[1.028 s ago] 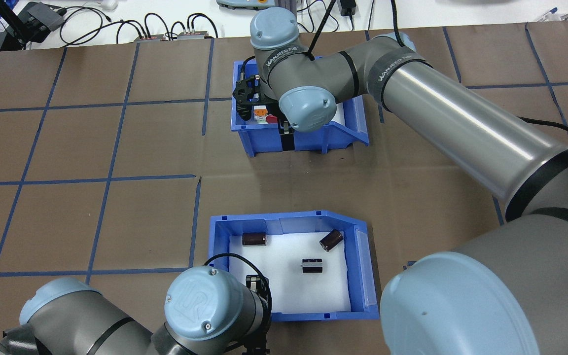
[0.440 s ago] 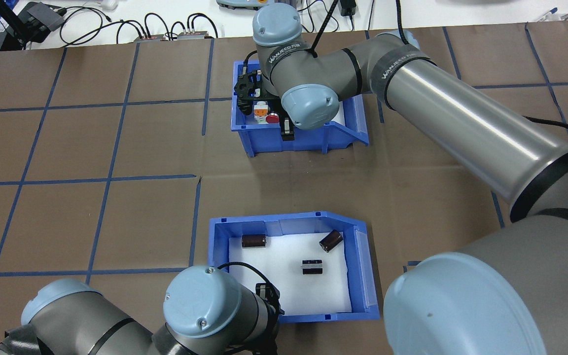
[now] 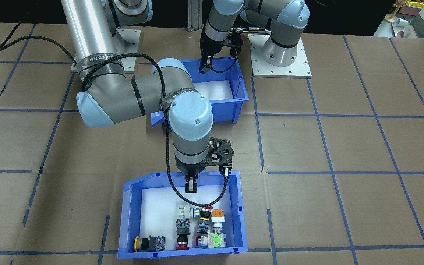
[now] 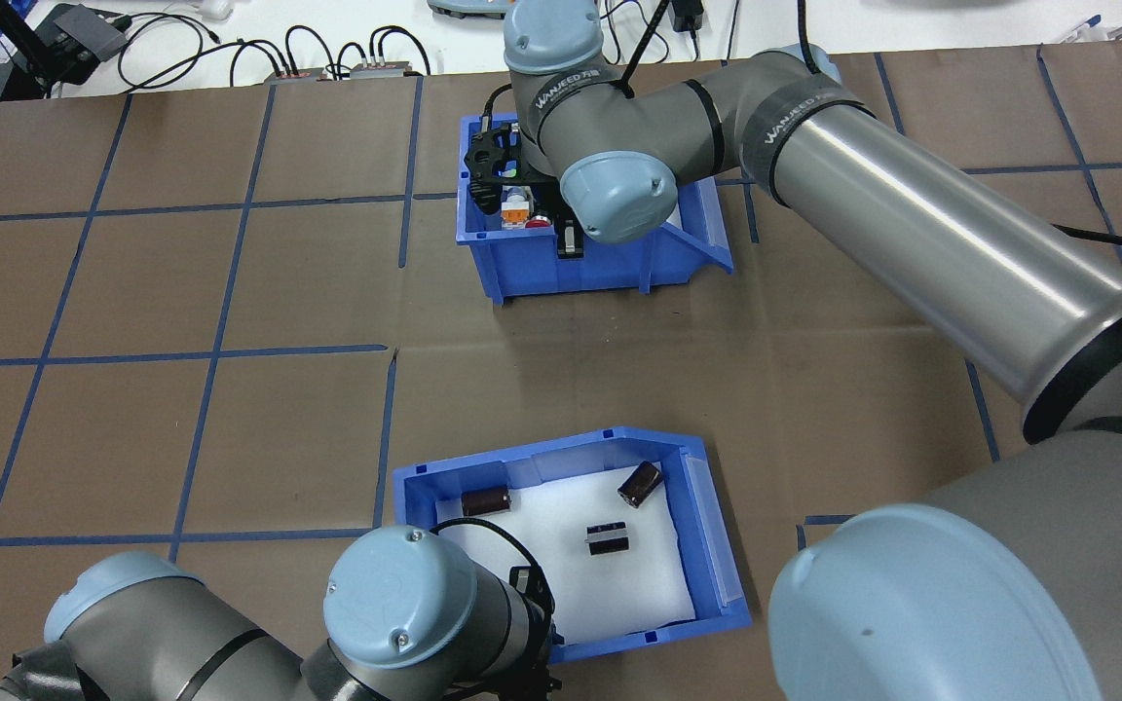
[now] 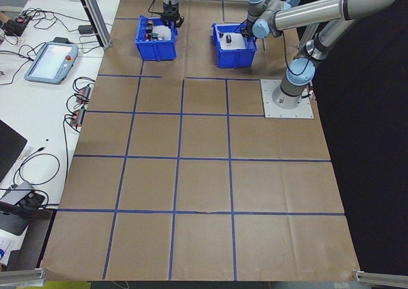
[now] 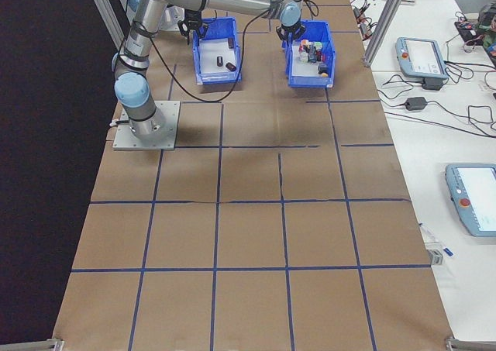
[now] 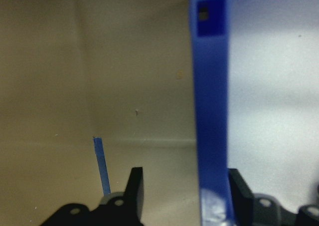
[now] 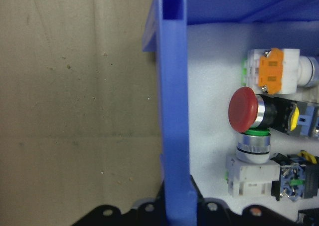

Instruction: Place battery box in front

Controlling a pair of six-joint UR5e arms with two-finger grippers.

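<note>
Brown blue-taped table (image 4: 230, 292); left gripper (image 7: 184, 196) clamps battery box (image 4: 707, 526) wall, right gripper (image 8: 174, 206) switch bin (image 4: 610, 273) wall

Blue wall (image 7: 212, 111) of the battery box: runs top to bottom, right of centre, with a small square hole near its upper end. White lining (image 7: 274, 101) to its right. Brown paper table cover (image 7: 94, 81) to its left, bearing a short blue tape strip (image 7: 102, 163). Left gripper (image 7: 187, 193): one dark finger (image 7: 133, 191) on each side of the wall; contact not discernible.
</note>
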